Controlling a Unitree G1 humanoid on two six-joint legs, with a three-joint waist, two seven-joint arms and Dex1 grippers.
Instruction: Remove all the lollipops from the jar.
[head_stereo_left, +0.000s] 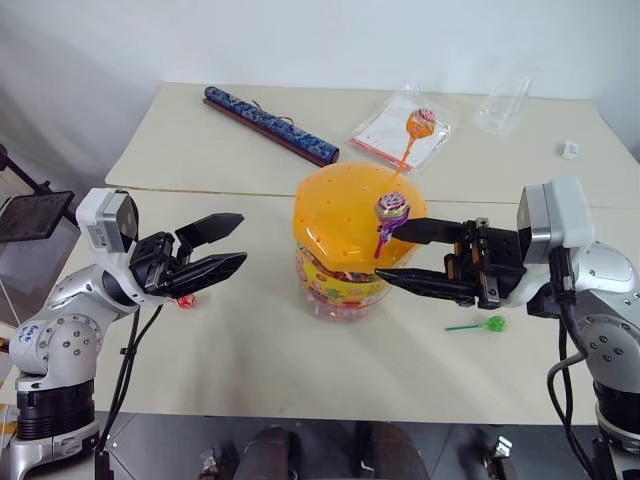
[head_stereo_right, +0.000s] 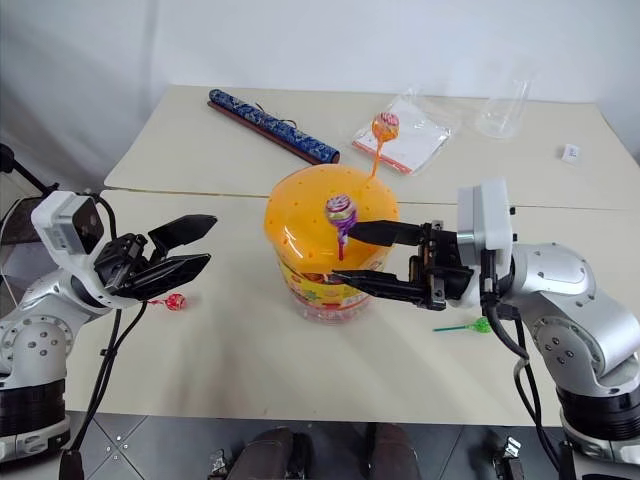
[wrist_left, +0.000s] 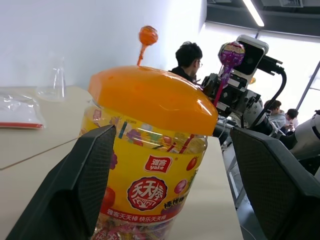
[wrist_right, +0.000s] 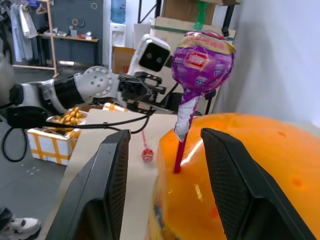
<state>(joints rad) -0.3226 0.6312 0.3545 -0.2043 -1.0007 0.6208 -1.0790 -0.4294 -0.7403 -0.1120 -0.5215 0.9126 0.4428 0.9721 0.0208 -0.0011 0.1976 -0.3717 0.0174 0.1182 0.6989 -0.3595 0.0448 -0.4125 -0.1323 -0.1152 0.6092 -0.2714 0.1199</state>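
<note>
Right pincer is straddling, spread, the purple wrapped lollipop standing in the clear orange-lidded plastic jar mid-frame; left pincer is hovering spread, left.

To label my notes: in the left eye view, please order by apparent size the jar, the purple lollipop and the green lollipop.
1. The jar, clearly largest.
2. The purple lollipop and the green lollipop look about alike, so I do not rank them.

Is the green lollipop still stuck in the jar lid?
No, the green lollipop lies flat on the table, beside the jar.
</note>
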